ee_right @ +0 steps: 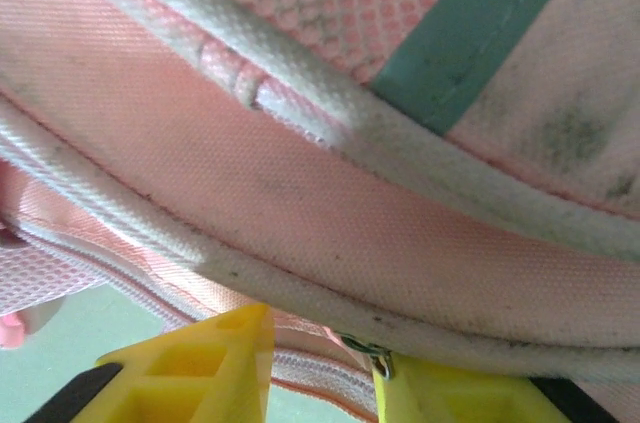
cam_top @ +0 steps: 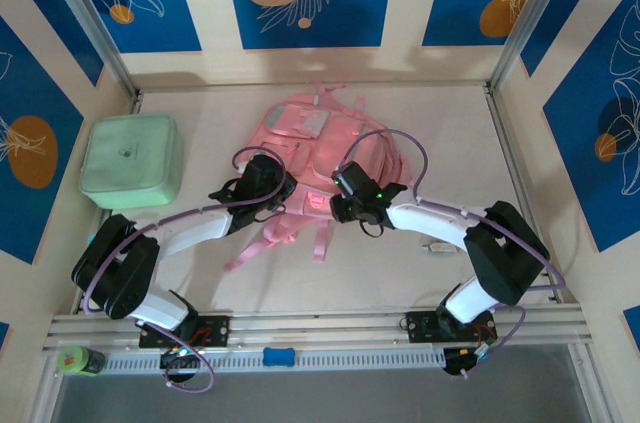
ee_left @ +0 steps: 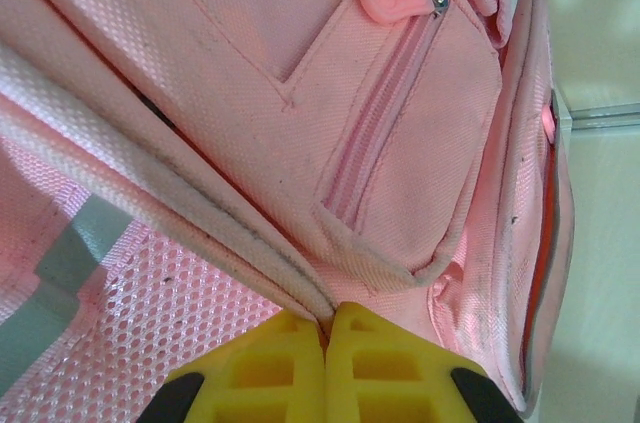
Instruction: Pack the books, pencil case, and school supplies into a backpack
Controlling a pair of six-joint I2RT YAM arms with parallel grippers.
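Left hand, yours, was clenched on a piped edge of the pink woven child's backpack; your right hand stood released, fingers parted at its zip. The backpack lay in the middle of the surface, right of a mint-green square box.

Pink backpack, mint-green box, blue floral walls

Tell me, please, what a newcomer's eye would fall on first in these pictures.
The pink backpack lies mid-table. At its near edge the left gripper is pinched shut on a piped seam, while the right gripper has its fingers apart beside a zipper. A mint-green box sits at the left.
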